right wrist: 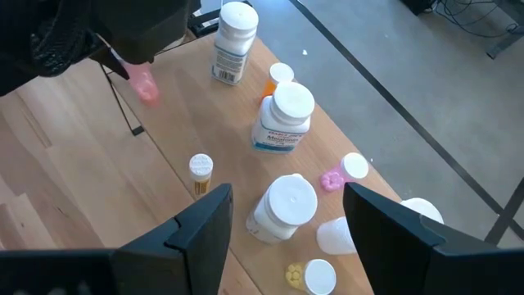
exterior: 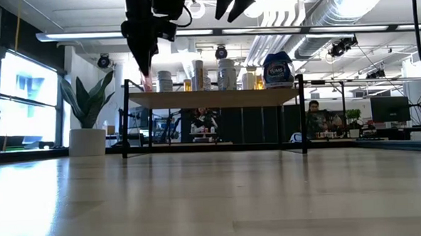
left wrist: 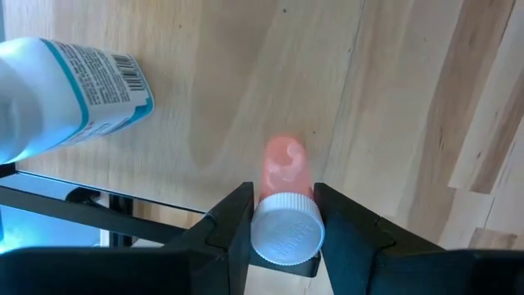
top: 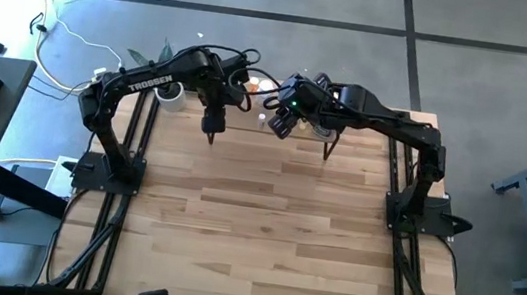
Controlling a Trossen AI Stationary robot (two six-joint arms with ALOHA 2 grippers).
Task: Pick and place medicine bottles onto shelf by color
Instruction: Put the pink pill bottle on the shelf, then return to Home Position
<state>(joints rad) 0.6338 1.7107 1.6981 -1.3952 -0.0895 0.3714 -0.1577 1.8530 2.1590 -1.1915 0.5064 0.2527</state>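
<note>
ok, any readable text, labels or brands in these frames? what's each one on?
"TROSSEN": on the left arm, high view.
"TUMS": on the blue-labelled bottle on the shelf, low view.
Barcode and fine print on the white bottle with teal-edged label, left wrist view: too small to read.
Labels on the white bottles in the right wrist view: blurred, unreadable.
The pink bottle in the left tool: no text visible.

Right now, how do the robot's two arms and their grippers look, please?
Both arms are dark, jointed and slim. The left arm carries white TROSSEN lettering, and black cables loop over both. The left gripper and right gripper each have two dark, angular fingers. A green light glows on the right arm's wrist.
</note>
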